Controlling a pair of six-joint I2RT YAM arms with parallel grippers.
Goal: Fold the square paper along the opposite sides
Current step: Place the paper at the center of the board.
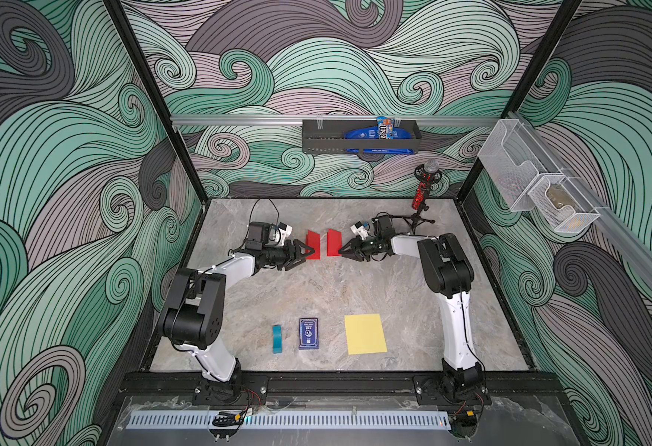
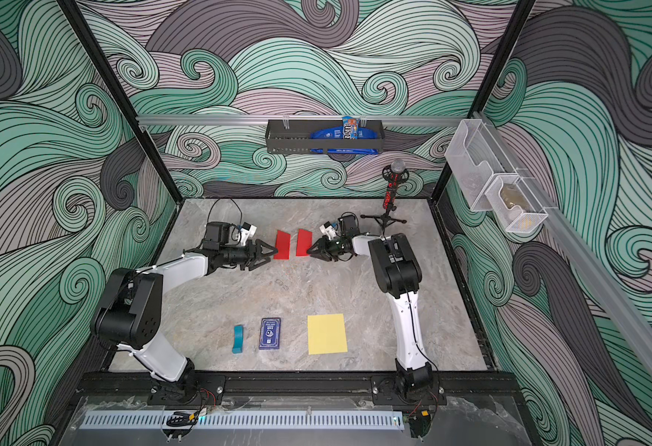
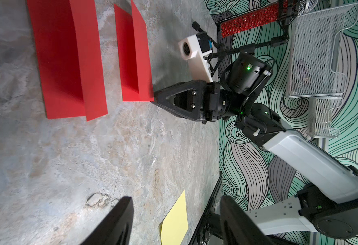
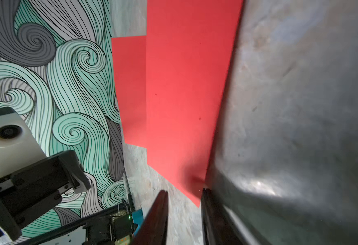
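The red paper shows as two folded parts with raised flaps, one (image 1: 314,245) on the left and one (image 1: 333,242) on the right, with a strip of table between them; both top views show this (image 2: 282,245). My left gripper (image 1: 308,255) stands open at the left part's near corner, and the left wrist view shows nothing between its fingers (image 3: 118,220). My right gripper (image 1: 341,251) is at the right part's near corner. In the right wrist view its jaws (image 4: 183,193) stand slightly apart. The red corner (image 4: 195,191) lies beside one finger, unpinched.
A yellow sheet (image 1: 365,334), a blue card box (image 1: 309,333) and a teal piece (image 1: 277,339) lie near the front edge. A microphone on a tripod (image 1: 422,189) stands at the back right. A black basket (image 1: 359,135) and wire bins (image 1: 529,185) hang on the walls.
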